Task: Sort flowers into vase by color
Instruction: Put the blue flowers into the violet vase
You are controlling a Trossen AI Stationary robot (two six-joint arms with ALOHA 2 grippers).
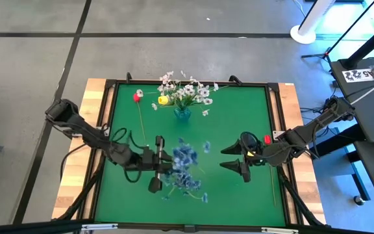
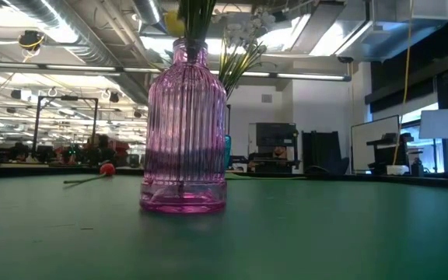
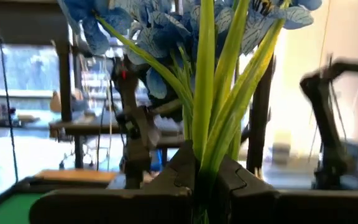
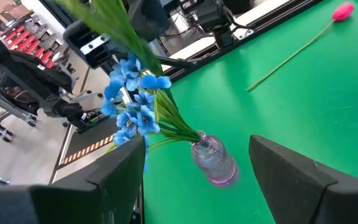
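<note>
Blue flowers (image 1: 186, 170) stood in the pink vase (image 4: 214, 161) near the mat's middle, stems pinched by the left gripper (image 1: 159, 168). The right gripper (image 1: 230, 158) waited at three o'clock of them, fingers wide. Seating this bunch looked nearly done; next, I'd guess, release and fetch the red flower (image 1: 137, 97) at eleven.

Even overhead light on the green table (image 1: 239, 117), shadows faint. Window glare blows out the high view's upper right. Low view backlit by ceiling strips, pink vase (image 2: 183, 140) sharp. Left wrist view soft behind, blue flowers (image 3: 160, 31) fairly sharp against bright windows
</note>
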